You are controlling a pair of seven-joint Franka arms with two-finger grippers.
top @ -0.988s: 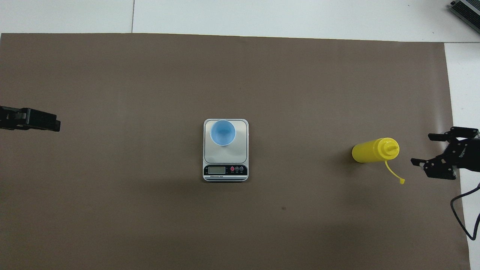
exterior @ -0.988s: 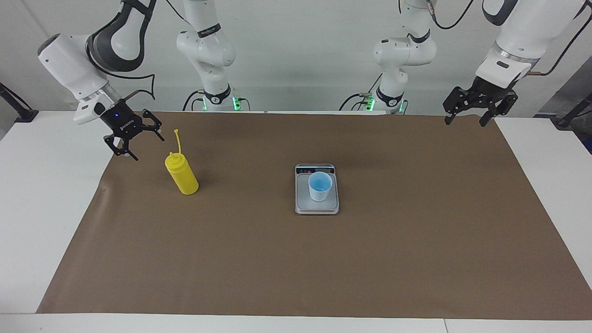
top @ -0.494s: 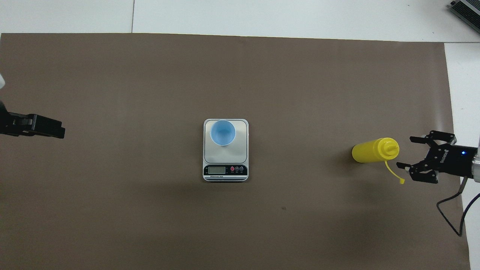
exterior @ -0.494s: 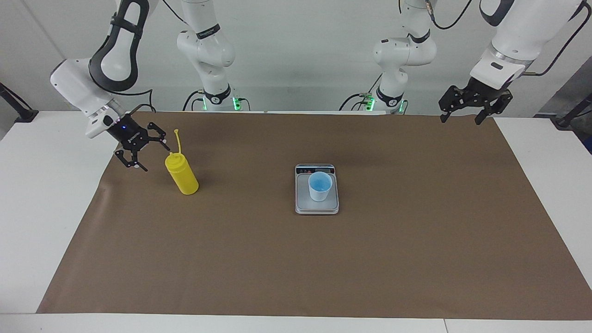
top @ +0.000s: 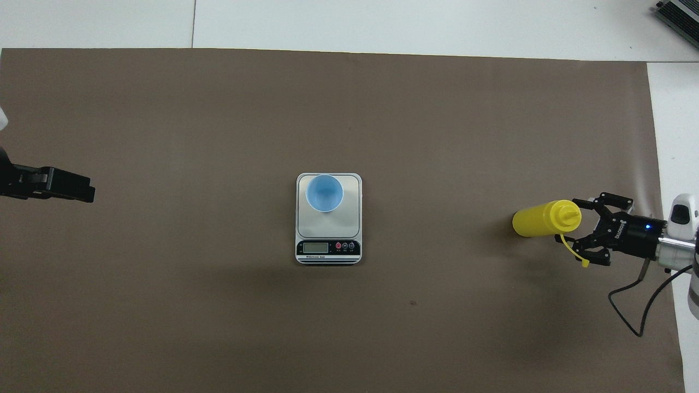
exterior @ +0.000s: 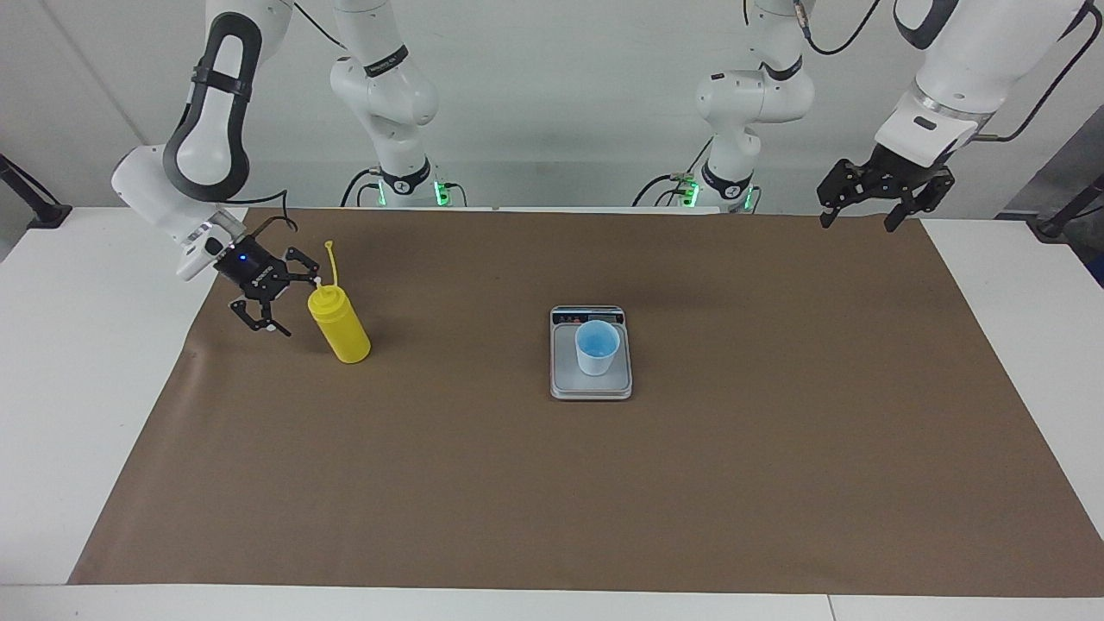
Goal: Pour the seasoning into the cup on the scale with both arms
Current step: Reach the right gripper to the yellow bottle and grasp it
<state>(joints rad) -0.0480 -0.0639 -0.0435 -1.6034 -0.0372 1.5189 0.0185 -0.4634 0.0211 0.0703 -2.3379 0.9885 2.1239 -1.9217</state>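
You have the scale (exterior: 591, 354) sitting near the middle of the brown mat (exterior: 690, 483), its dark display strip on the short edge closest to the robots, at 12 o'clock in the facing view. The light blue cup (exterior: 597, 347) stands upright on the scale's platform, toward the 6 o'clock end of the platform in that same view.

Your yellow seasoning bottle (exterior: 339, 323) stands upright on the mat toward the right arm's end of the table, at roughly 9 o'clock from the scale in the facing view and 3 o'clock from it in the overhead view (top: 543, 218). Its thin cap strap (exterior: 330, 261) sticks up from the nozzle.

The right gripper (exterior: 295, 304) is just beside the bottle's top, at 9 o'clock of it in the facing view, tilted toward it with its fingers spread and released; one fingertip (exterior: 312, 278) sits close by the nozzle, and you cannot tell whether it touches. Nothing is grasped.

The left gripper (exterior: 858, 222) hangs in the air over the mat's edge at the left arm's end, at about 2 o'clock from the scale in the facing view, fingers spread, holding nothing, waiting
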